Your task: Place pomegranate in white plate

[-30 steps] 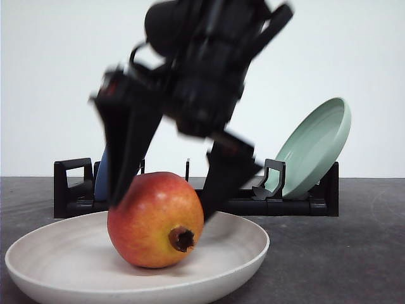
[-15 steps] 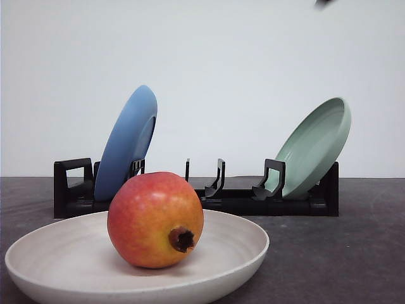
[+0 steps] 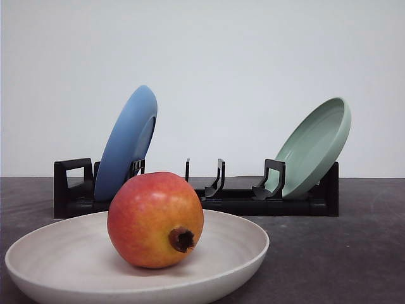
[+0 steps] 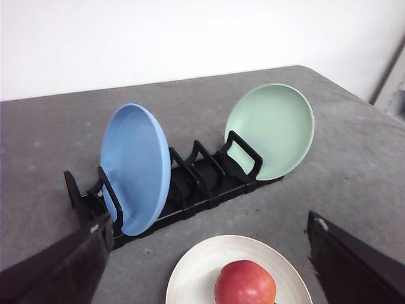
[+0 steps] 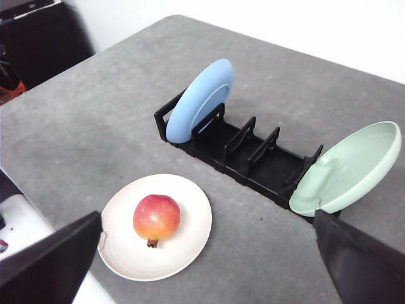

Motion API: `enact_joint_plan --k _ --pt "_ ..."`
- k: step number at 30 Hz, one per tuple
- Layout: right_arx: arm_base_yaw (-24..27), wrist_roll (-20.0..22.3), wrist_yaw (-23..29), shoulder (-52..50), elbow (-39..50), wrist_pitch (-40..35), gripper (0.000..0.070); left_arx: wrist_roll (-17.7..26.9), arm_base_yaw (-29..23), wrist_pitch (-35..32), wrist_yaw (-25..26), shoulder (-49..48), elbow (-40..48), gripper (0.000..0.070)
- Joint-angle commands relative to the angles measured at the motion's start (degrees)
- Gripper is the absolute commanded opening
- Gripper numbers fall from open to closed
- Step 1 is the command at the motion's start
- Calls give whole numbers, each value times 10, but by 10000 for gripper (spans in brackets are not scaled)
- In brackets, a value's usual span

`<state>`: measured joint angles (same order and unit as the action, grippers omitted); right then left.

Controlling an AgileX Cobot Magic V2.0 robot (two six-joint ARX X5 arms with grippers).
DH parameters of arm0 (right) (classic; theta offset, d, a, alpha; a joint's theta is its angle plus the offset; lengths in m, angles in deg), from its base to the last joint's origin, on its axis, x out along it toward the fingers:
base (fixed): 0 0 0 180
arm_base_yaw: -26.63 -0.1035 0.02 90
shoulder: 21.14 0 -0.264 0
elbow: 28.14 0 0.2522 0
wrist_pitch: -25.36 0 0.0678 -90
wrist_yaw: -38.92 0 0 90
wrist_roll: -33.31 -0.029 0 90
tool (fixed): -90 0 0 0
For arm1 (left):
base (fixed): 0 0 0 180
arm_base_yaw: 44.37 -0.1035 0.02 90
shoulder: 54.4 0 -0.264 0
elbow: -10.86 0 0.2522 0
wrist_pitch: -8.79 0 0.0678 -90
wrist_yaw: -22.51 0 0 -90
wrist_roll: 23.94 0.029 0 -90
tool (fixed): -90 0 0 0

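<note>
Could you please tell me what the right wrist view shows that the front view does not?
The right wrist view alone shows the right gripper's open fingers, the whole plate from above, and a dark object past the table's corner. Both views show the pale wall behind the rack. Both share the pomegranate lying in the white plate, the black rack, blue plate and green plate.

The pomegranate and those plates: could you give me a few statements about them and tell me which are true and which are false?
1. The pomegranate lies in the white plate. True.
2. The blue plate lies flat on the table. False: it stands on edge in the black rack.
3. The green plate leans at the rack's other end from the blue one. True.
4. A gripper is clamped on the pomegranate. False: nothing touches it; the left gripper and the right gripper are both open, above the table.
</note>
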<state>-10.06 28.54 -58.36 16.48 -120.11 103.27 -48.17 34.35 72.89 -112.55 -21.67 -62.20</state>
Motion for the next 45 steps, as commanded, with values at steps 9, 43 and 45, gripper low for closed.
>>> enact_joint_plan --k 9,43,45 --pt "-4 -15 1 -8 -8 27 47 66 7 -23 -4 6 -10 0" --pt "-4 -11 0 -7 -8 19 35 132 -297 -107 3 -46 110 0" --pt "-4 -11 0 -7 -8 19 35 133 -358 -120 2 -70 148 0"
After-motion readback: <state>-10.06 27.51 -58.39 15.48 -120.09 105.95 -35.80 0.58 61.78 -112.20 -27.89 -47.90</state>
